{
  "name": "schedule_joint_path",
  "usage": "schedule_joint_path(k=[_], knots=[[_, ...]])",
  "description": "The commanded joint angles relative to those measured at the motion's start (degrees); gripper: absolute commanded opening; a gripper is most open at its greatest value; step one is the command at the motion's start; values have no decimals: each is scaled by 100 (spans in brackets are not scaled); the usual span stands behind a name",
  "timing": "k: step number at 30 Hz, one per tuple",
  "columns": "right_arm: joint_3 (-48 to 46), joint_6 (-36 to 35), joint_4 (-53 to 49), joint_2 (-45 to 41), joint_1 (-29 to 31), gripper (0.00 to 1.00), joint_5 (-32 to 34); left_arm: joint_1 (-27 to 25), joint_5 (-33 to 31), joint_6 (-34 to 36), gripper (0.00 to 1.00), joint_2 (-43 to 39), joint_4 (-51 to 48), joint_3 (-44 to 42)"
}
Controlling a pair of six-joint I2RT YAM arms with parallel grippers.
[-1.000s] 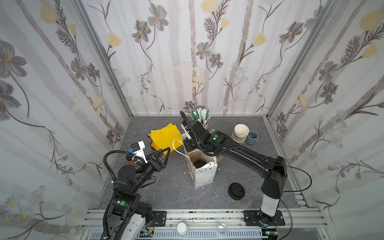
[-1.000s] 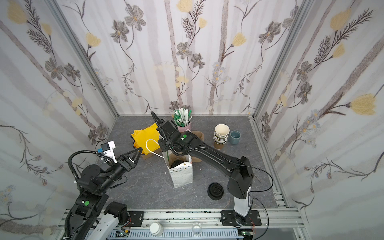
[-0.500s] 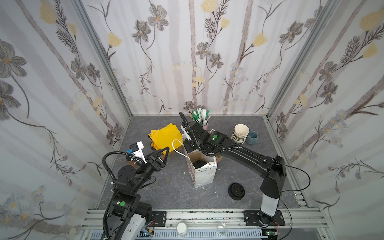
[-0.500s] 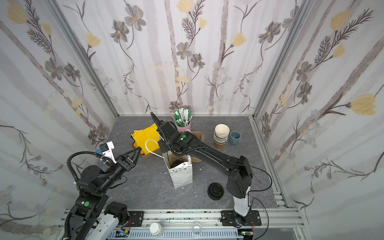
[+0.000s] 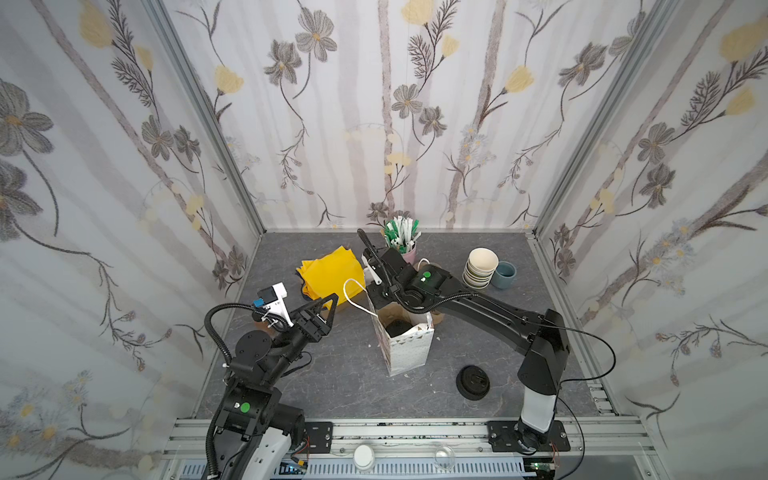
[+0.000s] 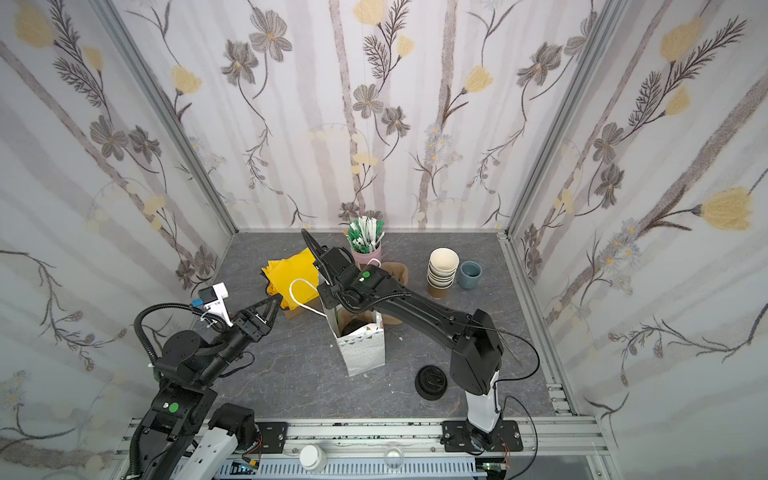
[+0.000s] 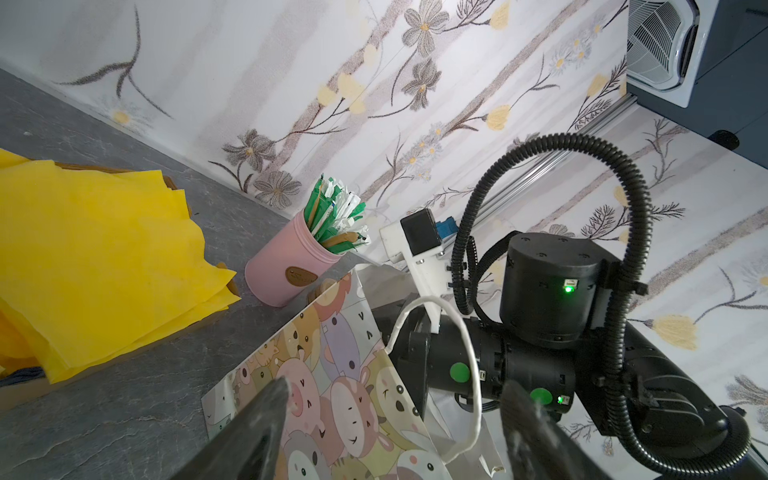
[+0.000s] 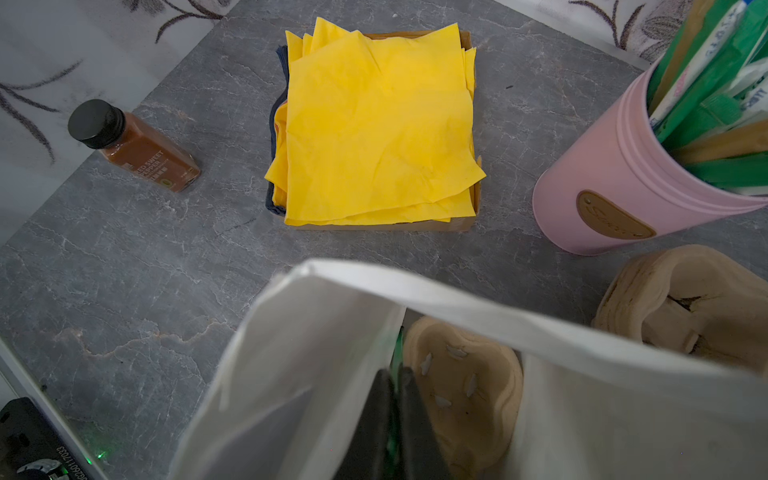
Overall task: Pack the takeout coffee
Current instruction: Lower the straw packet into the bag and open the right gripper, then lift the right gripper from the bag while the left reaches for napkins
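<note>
Coffee already in the bag, so packing looks nearly done.

The takeout coffee (image 5: 397, 328), a small paper cup under a round black plastic sip lid, sits upright deep inside the cartoon-animal printed paper gift bag (image 5: 409, 353) in the middle of the grey stone-look bench (image 5: 332, 374). Only the lid top shows and it looks flat; the bag walls hide the cup body. Right hand (image 8: 395, 386) is down in the bag mouth with fingers (image 8: 374, 424) pressed together. A thin green sliver shows in the slit, cannot tell what. A tan moulded-pulp cup carrier (image 8: 461, 374) is in the bag too. Left hand (image 5: 330, 309) is spread wide and empty, near the bag's white cord handle (image 5: 353, 295). Left to do, probably: get the right hand out.
</note>
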Motion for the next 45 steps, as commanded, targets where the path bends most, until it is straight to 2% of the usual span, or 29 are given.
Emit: schedule_joint_path(k=[1,4,12,15,24,28,35,40,45], knots=[[-7,34,105,37,-16,10,-30,0,-23,-19,81,15,139,39],[51,43,99,-12,-15,16,-42,0,-33,-19,81,22,138,45],[320,25,24,-432,7,46,-24,4,-92,-54,81,50,139,28],[363,6,54,-657,7,52,-14,2,-90,-54,81,74,138,15],[467,-274,330,-1819,63,52,39,8,-218,-121,79,173,98,-57],[-377,-392,949,-2898,73,52,147,4,-709,-194,78,450,-433,-44],[-2156,-386,1640,-4750,54,53,855,12,-1567,111,79,1011,-845,-85],[-3085,-192,1698,-5498,13,53,1134,22,-1988,429,81,1727,-872,-1],[-3782,83,1698,-5878,-25,53,1154,125,-2261,934,85,2498,-863,307]])
